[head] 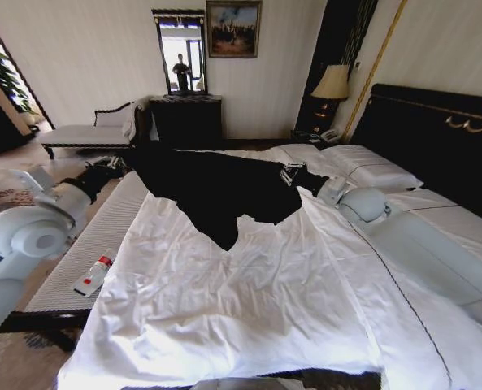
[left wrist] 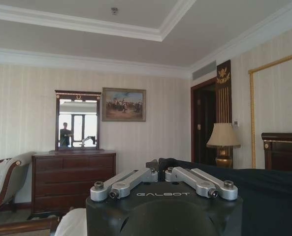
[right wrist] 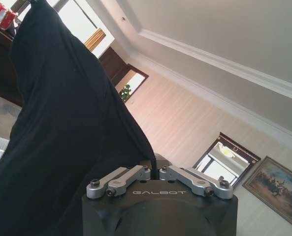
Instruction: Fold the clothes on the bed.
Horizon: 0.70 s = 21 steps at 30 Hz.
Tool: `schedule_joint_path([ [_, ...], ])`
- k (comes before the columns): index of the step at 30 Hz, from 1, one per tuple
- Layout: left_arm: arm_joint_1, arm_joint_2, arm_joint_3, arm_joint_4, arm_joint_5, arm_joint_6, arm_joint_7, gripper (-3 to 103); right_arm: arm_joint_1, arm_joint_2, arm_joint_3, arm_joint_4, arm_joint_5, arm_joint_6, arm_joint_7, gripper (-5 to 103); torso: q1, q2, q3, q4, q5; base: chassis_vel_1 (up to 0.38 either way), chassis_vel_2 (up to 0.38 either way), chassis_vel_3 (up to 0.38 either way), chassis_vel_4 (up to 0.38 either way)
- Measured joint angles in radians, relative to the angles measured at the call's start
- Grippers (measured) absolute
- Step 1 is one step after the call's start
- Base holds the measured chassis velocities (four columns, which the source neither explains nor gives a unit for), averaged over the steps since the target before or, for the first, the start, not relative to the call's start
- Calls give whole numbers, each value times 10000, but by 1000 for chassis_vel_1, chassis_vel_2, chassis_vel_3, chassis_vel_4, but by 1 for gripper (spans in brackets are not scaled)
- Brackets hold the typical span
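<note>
- Black T-shirt (head: 224,188): held stretched above the white bed (head: 249,301) between both grippers.
- Left gripper (head: 115,165): clamped on the shirt's left edge.
- Right gripper (head: 293,173): pinched tight on the right edge.

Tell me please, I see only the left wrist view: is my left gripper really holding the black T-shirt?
Observer: Yes. In the head view the left gripper is shut on one end of the black T-shirt, held up over the bed.
Operator: And the other end?
Observer: The right gripper is shut on it; cloth hangs from its fingers.
Operator: Does the shirt touch the bedding?
Observer: I cannot tell; its lowest point hangs over the white sheet.
</note>
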Motion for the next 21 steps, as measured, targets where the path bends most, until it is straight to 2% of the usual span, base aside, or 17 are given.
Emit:
schedule_joint_path([
  [3,21,20,-85,-497,-10,-26,-73,2,-399,-316,267,714,268,-250,339,3,-1,0,-1,1,-5,0,0,0,0],
  [9,308,-26,-86,-1526,285,-52,-141,2,-688,-501,222,2176,589,-779,677,3,0,0,0,2,-1,0,0,0,0],
  [12,344,-43,-117,-1659,328,-57,-201,2,-828,-546,214,2531,715,-931,742,3,-1,0,-1,3,-5,0,0,0,0],
  [19,326,177,-792,-1932,-238,-58,-265,2,-1804,-805,520,3142,513,-901,695,1,0,0,0,0,0,0,0,0,0],
  [21,257,294,-923,-2028,-421,-54,-264,2,-2084,-808,597,3308,438,-891,685,12,0,0,0,0,1,0,0,0,0],
])
